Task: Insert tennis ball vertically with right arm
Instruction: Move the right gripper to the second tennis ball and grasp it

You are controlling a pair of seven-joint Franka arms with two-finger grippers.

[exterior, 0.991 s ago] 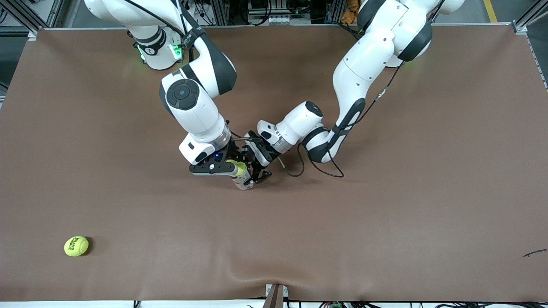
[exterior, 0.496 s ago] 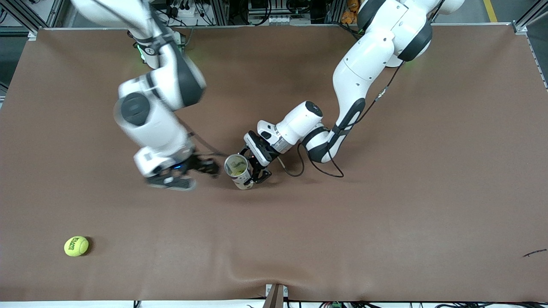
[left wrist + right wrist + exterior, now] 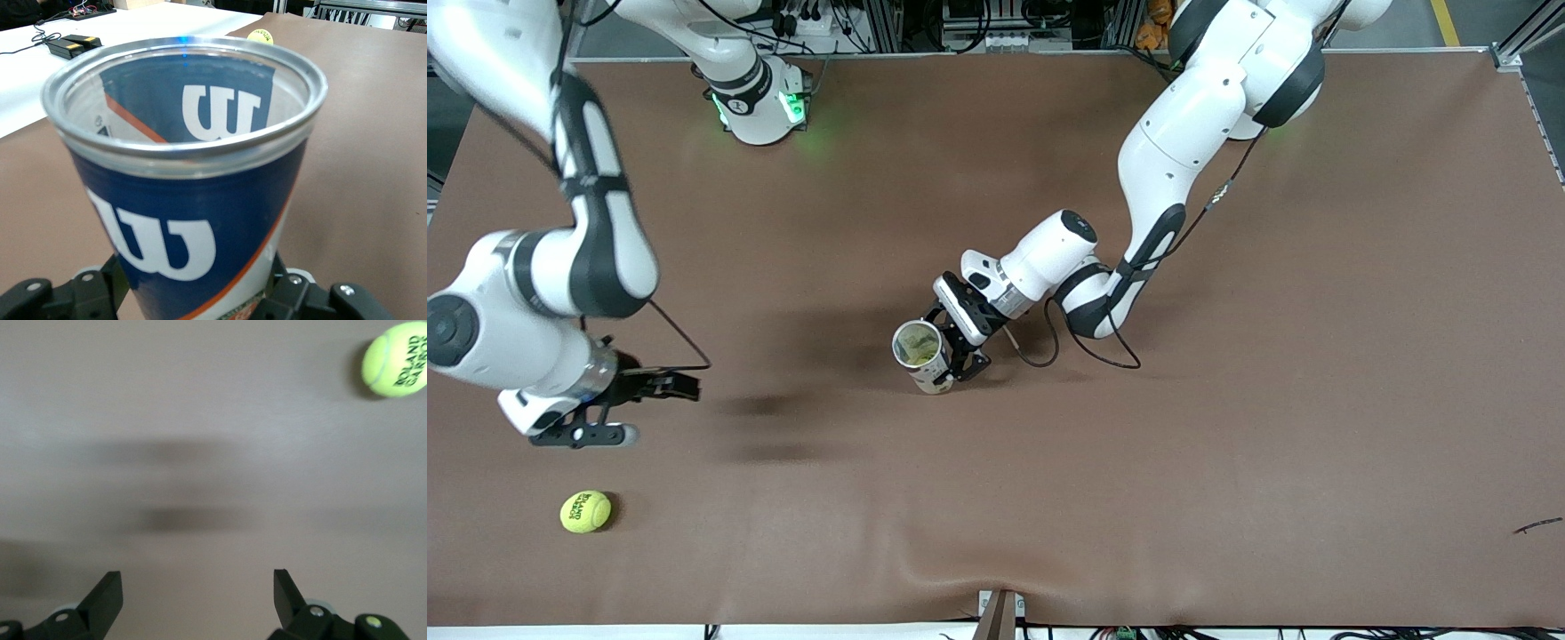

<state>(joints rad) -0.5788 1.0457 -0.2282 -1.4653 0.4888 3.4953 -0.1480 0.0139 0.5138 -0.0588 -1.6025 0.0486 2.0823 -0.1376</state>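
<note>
A yellow tennis ball [image 3: 585, 511] [image 3: 397, 359] [image 3: 260, 37] lies loose near the front camera, toward the right arm's end of the table. My right gripper [image 3: 580, 435] [image 3: 197, 587] hangs open and empty over bare cloth close to that ball, not over it. Mid-table stands a blue and white ball can [image 3: 920, 356] [image 3: 193, 220], mouth up, with my left gripper [image 3: 947, 357] [image 3: 200, 300] shut on its lower part. Something yellow-green shows inside the can's mouth in the front view.
The brown table cloth [image 3: 1227, 444] has a small bump at its front edge. A black cable [image 3: 1085, 351] loops from the left wrist onto the table beside the can. A white surface [image 3: 40, 80] with a black box borders the table.
My right arm has swung from over the can's mouth out toward its own end of the table, close to the loose ball. The left arm and can have stayed put.
</note>
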